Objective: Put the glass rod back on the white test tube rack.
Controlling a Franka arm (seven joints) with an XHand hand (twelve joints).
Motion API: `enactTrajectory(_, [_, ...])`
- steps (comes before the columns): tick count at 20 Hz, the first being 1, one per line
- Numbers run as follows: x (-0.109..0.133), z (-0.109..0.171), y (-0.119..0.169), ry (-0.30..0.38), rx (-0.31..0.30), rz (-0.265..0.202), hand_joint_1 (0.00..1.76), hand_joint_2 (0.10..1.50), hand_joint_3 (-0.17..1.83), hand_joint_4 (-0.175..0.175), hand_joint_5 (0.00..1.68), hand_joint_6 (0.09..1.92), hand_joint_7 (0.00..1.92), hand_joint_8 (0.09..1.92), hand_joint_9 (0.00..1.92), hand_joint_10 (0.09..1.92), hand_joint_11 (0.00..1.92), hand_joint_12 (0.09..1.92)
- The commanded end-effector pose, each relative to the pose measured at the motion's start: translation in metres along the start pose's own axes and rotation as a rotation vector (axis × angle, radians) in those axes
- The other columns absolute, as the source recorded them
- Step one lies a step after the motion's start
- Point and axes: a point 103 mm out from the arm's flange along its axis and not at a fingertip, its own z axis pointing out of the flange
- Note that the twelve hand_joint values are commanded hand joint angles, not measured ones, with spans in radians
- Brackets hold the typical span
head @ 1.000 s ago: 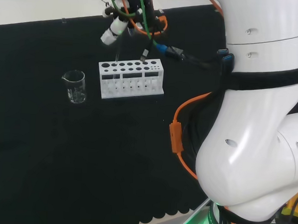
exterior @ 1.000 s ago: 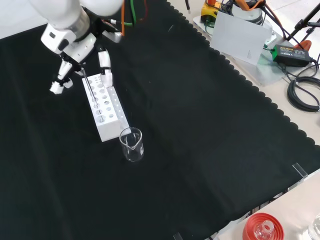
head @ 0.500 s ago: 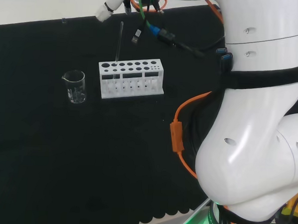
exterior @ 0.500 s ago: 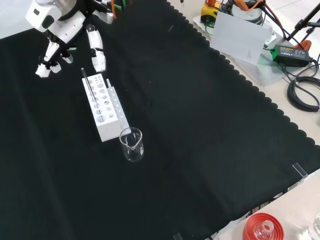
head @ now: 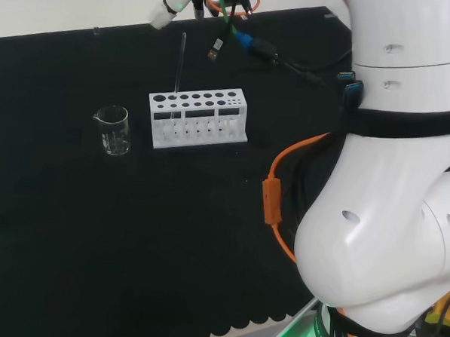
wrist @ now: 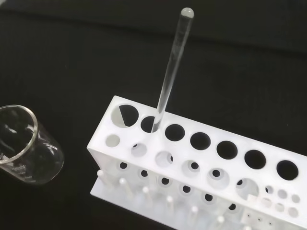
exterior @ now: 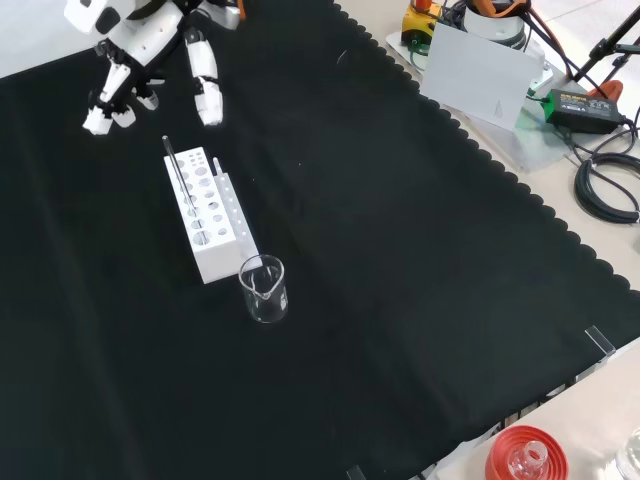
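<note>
One clear glass rod stands in the white holed plastic rack, below our empty, relaxed-fingered hand; wrist view shows its second hole, beside a clear glass beaker.

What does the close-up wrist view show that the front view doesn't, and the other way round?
Wrist view: the clear glass rod plainly stands in the second large hole from one end of the white test tube rack, tilted, with small pegs along the rack's base.

Front view: the black and white hand hangs above the rack, fingers relaxed and apart from the rod; a red ribbed ring sits at the bench edge.

Both: rod, rack and the clear glass beaker beside it.
</note>
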Motion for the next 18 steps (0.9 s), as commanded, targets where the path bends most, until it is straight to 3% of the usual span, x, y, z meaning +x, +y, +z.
enactTrajectory(1, [-0.009, -0.005, -0.017, 0.011, -0.032, 0.021, 0.50, 0.66, -0.10, -0.014, 0.15, 0.09, 0.49, 0.83, 1.33, 0.09, 1.47, 0.75])
enactTrajectory(18, [-0.017, -0.007, -0.025, 0.018, -0.059, 0.031, 0.53, 0.67, -0.09, -0.028, 0.20, 0.09, 0.53, 0.81, 1.38, 0.09, 1.49, 0.75])
